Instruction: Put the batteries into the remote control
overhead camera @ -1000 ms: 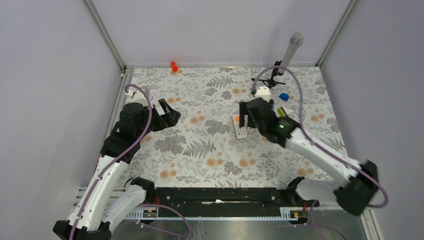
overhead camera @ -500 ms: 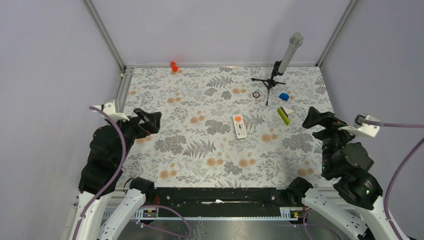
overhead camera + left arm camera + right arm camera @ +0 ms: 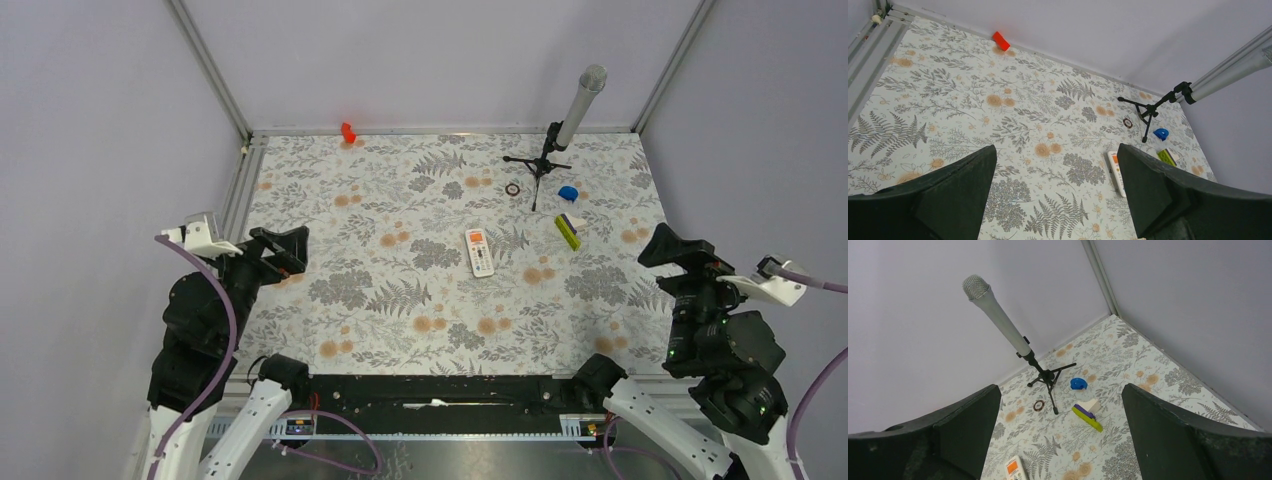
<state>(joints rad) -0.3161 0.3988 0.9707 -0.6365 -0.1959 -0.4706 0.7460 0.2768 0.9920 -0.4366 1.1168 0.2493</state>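
Note:
The white remote control (image 3: 480, 252) lies flat in the middle of the floral mat, buttons up, orange patch at its far end. It also shows in the left wrist view (image 3: 1116, 172) and at the bottom edge of the right wrist view (image 3: 1014, 469). No batteries show in any view. My left gripper (image 3: 283, 248) is open and empty, raised over the mat's left side, far from the remote; its jaws stand wide apart in the left wrist view (image 3: 1056, 150). My right gripper (image 3: 672, 250) is open and empty, raised at the right edge (image 3: 1060, 390).
A microphone on a small tripod (image 3: 560, 140) stands at the back right. Near it lie a dark ring (image 3: 513, 188), a blue piece (image 3: 568, 193) and a yellow-green bar with a white end (image 3: 568, 231). A red piece (image 3: 348, 132) sits at the back edge.
One second ago my right gripper was raised over the remote. Both arms have since pulled back and up towards the near corners. The remote lies where it was.

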